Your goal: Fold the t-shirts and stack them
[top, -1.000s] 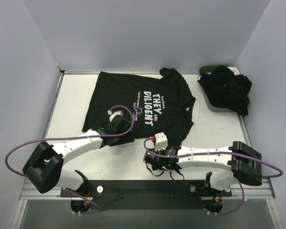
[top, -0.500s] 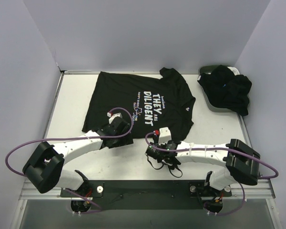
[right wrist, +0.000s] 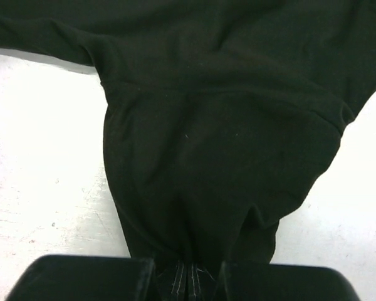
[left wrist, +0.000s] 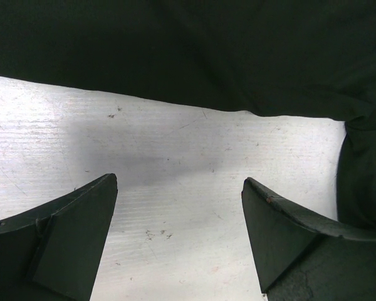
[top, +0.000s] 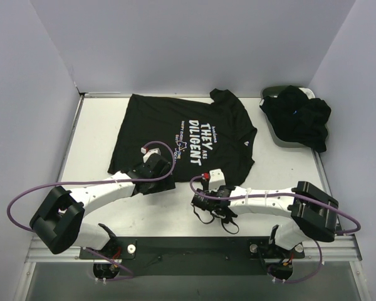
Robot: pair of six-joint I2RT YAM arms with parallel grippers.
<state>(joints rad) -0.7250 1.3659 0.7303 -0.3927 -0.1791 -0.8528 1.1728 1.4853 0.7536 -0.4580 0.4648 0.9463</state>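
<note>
A black t-shirt (top: 169,122) with white lettering lies spread flat on the table, its near sleeve (right wrist: 219,157) reaching toward me. My right gripper (top: 207,188) is shut on that sleeve's stitched hem, and the cloth bunches between its jaws (right wrist: 188,271). My left gripper (top: 155,170) hangs open just above bare table at the shirt's near edge (left wrist: 188,56), with nothing between its fingers (left wrist: 178,188). More black t-shirts (top: 299,119) are heaped at the back right.
The heap of black cloth spills over a dark oval basket (top: 271,94) at the back right corner. Grey walls close in the table on the left, back and right. Purple cables loop beside both arms.
My right gripper has closed onto the near sleeve hem, and its arm has edged slightly left. The left arm and the shirt have not moved.
</note>
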